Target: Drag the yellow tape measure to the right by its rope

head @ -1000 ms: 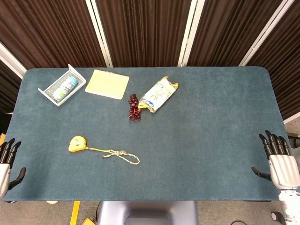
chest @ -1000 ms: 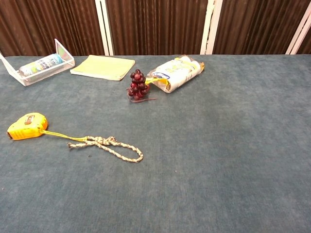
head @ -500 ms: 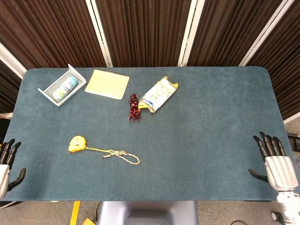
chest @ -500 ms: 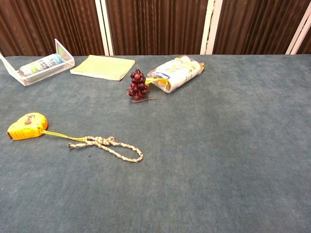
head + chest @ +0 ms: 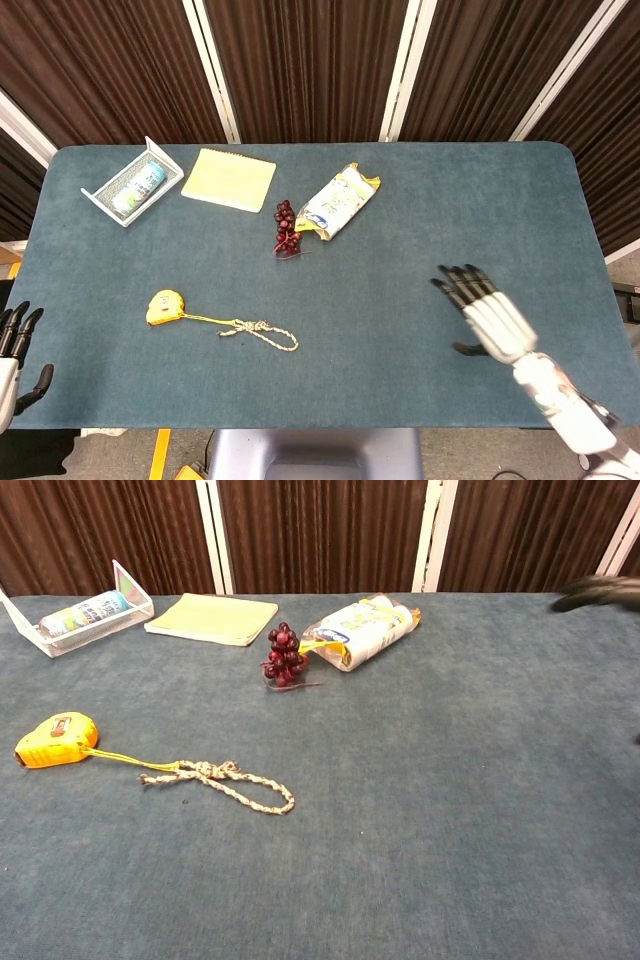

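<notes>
Right hand (image 5: 485, 318) over table's right half, fingers spread, holding nothing; left hand (image 5: 12, 350) idle at near-left edge, empty. Small yellow plastic tape measure (image 5: 164, 306) left of centre; braided rope (image 5: 262, 331) untouched. Dragging not begun

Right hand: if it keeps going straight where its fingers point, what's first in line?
Probably the snack bag: the right hand points up-left over bare table, towards the bag's right end. Height is unclear.

Right hand (image 5: 488, 318) over table, fingers (image 5: 462, 281) spread, left hand (image 5: 14, 350) seemingly open
</notes>
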`<move>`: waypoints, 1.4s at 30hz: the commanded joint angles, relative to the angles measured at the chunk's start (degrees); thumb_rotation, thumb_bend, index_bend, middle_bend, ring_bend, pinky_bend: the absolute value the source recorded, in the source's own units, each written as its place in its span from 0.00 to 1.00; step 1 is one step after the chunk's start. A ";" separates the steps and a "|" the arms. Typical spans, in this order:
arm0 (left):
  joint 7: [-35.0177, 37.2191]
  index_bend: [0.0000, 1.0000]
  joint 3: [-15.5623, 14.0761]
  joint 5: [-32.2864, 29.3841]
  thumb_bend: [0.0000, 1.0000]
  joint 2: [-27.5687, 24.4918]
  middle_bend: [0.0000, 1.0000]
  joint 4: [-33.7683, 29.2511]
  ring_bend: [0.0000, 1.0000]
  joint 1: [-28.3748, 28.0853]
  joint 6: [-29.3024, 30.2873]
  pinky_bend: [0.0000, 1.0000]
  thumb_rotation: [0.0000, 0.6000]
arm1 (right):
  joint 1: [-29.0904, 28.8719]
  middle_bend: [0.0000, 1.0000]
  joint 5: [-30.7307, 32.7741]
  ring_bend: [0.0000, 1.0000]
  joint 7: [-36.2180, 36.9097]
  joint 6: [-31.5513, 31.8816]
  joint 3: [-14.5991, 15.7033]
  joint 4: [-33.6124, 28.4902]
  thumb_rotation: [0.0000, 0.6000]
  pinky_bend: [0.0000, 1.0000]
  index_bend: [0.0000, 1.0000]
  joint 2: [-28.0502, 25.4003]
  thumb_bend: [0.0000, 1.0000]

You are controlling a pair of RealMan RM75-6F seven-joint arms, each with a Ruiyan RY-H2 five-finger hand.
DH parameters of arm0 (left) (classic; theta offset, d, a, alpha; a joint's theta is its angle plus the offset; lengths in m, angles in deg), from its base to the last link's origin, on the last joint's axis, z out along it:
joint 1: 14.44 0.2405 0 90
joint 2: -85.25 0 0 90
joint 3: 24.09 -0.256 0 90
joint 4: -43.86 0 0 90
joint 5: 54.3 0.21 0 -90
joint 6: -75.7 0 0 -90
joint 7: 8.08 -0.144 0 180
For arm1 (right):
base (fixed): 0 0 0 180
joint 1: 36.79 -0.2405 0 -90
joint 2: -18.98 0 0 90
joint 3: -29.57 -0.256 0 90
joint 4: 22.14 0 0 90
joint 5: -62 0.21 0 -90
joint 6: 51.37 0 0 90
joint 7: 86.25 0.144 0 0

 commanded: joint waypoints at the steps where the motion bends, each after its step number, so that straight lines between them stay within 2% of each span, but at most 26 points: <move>1: -1.02 0.04 -0.17 0.07 0.41 0.22 0.00 -0.02 0.00 -0.14 -0.57 0.02 1.00 | -9.68 0.05 0.97 0.06 -0.95 -11.54 -2.47 -1.06 1.00 0.00 0.21 3.55 0.15; 6: -1.62 0.04 -0.12 0.02 0.41 0.05 0.00 -0.45 0.00 0.04 -0.36 0.02 1.00 | -16.33 0.05 6.03 0.07 -4.17 -19.13 -5.25 1.06 1.00 0.00 0.23 9.74 0.25; 10: -1.61 0.04 0.03 0.05 0.41 0.07 0.00 -0.29 0.00 0.39 0.37 0.02 1.00 | -20.16 0.05 8.76 0.07 -6.72 -22.24 -6.44 2.45 1.00 0.00 0.25 14.42 0.29; 17: -2.46 0.04 0.02 -0.23 0.41 0.12 0.00 -0.63 0.00 0.44 0.04 0.02 1.00 | -24.52 0.05 13.03 0.07 -7.75 -25.60 -6.67 4.82 1.00 0.00 0.30 21.16 0.32; 22: -3.09 0.04 -0.05 -0.45 0.41 0.11 0.00 -0.82 0.00 0.52 -0.14 0.02 1.00 | -25.61 0.05 14.05 0.07 -8.27 -25.81 -6.57 5.56 1.00 0.00 0.31 23.21 0.32; 26: -3.57 0.04 -0.03 -0.60 0.41 0.19 0.00 -1.04 0.00 0.45 -0.44 0.02 1.00 | -27.48 0.05 16.01 0.07 -10.02 -27.26 -5.59 7.81 1.00 0.00 0.35 27.33 0.33; 35: -2.91 0.04 0.22 -0.94 0.41 -0.10 0.00 -1.09 0.00 0.70 -0.10 0.02 1.00 | -29.25 0.05 18.33 0.07 -11.60 -27.63 -4.34 9.78 1.00 0.00 0.45 30.26 0.37; 42: -2.28 0.04 0.37 -1.23 0.41 -0.35 0.00 -1.11 0.00 0.84 -0.02 0.02 1.00 | -29.53 0.06 19.42 0.07 -13.99 -26.52 -3.23 11.14 1.00 0.00 0.50 29.81 0.40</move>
